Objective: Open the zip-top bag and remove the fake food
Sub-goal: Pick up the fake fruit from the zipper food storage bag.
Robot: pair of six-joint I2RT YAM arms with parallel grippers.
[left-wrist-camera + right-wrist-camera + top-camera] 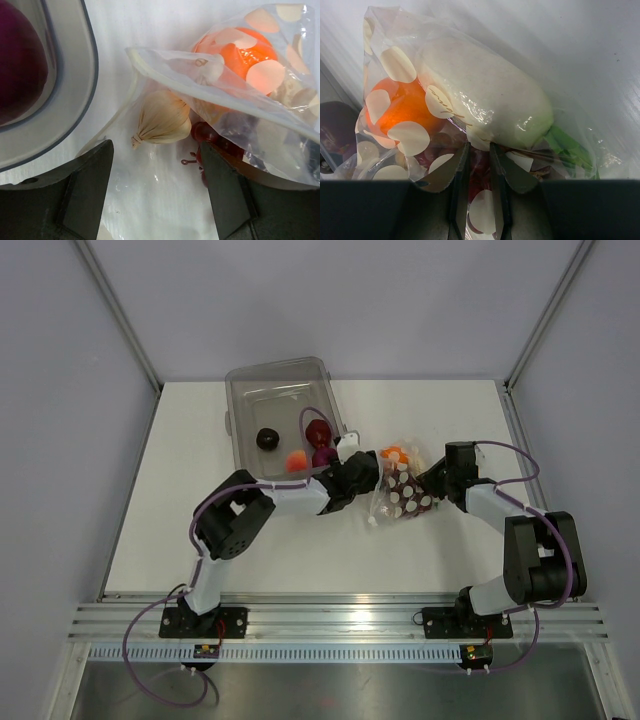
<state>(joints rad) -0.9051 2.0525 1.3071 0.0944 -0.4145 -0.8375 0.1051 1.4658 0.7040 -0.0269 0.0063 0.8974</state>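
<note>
Two arms meet at the zip-top bag, which lies on the white table just right of the clear bin, between my two claws.

My left gripper sits at the bag's open mouth with its fingers spread wide and nothing clamped between them. Through its wrist camera I see a beige garlic bulb lying at the mouth, partly under the bag's upper lip, ahead of the gap between the fingers and touching neither. Just right of the bulb are dark red cherries. An orange shows deeper in, behind the dotted film.

My right gripper is on the bag's far side from the left one. Its jaws are narrow and pinch a fold of the dotted plastic. Above that pinch the right wrist view shows a white radish with green leaves lying slantwise inside the bag, with the orange just to its left.

Four pieces are in the bin: a dark round piece, a dark red piece, a purple piece and an orange-pink piece near the front wall. The bin's rounded corner fills the left of the left wrist view, close beside that claw.
</note>
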